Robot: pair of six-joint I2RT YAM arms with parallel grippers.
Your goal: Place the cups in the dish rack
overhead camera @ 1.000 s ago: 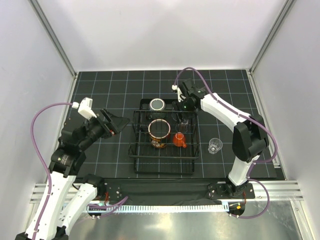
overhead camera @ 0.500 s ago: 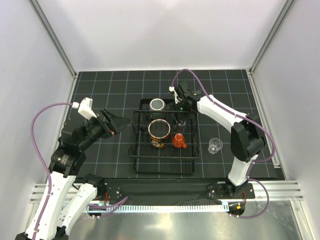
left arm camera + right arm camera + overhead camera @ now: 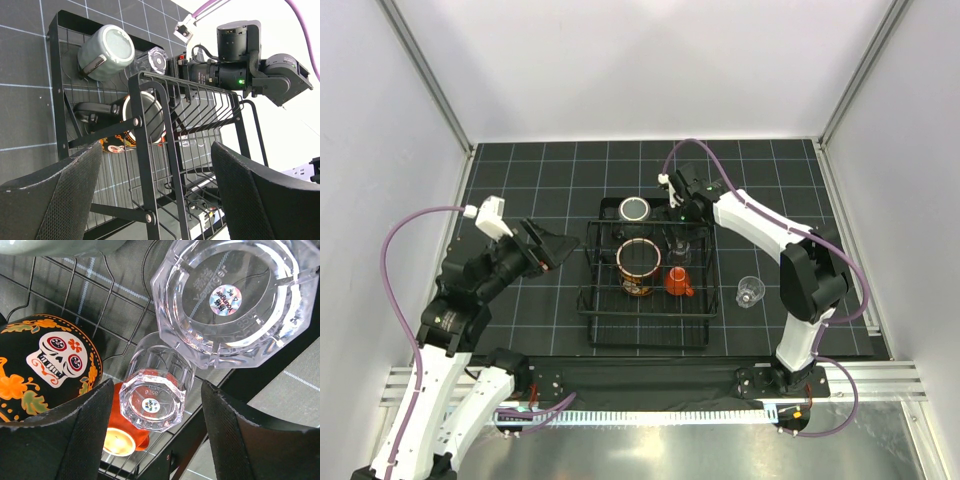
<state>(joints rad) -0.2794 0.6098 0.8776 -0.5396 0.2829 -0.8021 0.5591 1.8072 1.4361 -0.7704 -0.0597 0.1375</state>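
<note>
The black wire dish rack (image 3: 603,300) stands mid-table. In it are the grey-green cup (image 3: 635,209), the large dark patterned mug (image 3: 639,265), the small orange cup (image 3: 678,281) and two clear cups (image 3: 679,246). A third clear cup (image 3: 750,291) stands on the mat right of the rack. My right gripper (image 3: 682,214) is open and empty over the rack's back right corner. In the right wrist view, one clear cup (image 3: 240,295) and another (image 3: 152,400) show base-up beyond the open right gripper (image 3: 157,390), with the orange cup (image 3: 120,440) and mug (image 3: 45,360). My left gripper (image 3: 563,246) is open left of the rack.
The left wrist view shows the rack's raised side frame (image 3: 150,125) close before my open left gripper (image 3: 156,150), with the grey-green cup (image 3: 107,52) and mug (image 3: 142,117) behind it. White walls enclose the black gridded mat (image 3: 520,180).
My right gripper has barely moved over the rack's rear corner. The left arm has hardly moved.
</note>
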